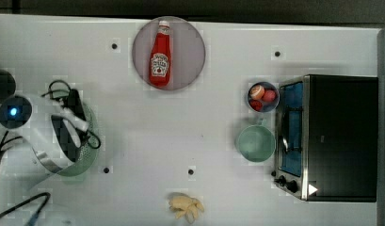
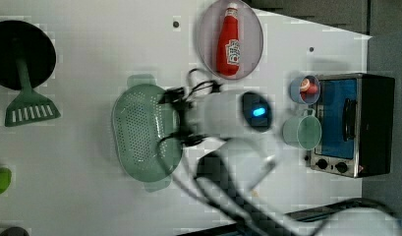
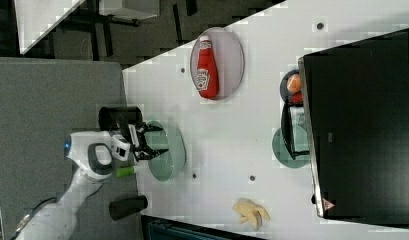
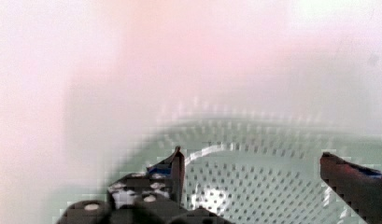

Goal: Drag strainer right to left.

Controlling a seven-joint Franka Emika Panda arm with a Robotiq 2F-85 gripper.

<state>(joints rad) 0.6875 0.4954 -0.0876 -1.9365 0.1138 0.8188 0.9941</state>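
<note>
Tool (image 4: 249, 161) released, fingers wide over 1 strainer (image 2: 139, 130); also 1 cup (image 1: 255, 142), 1 ketchup btl (image 1: 160, 56).

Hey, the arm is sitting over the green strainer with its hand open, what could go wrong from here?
1. The open hand hangs over the strainer bowl; if it shuts on air instead of the rim, the drag likely fails.
2. In the left view, a spatula lies on the table beyond the strainer's far side from the arm; if the drag heads there, it may get bumped.
3. Loose cables trail by the rim and might snag.
</note>
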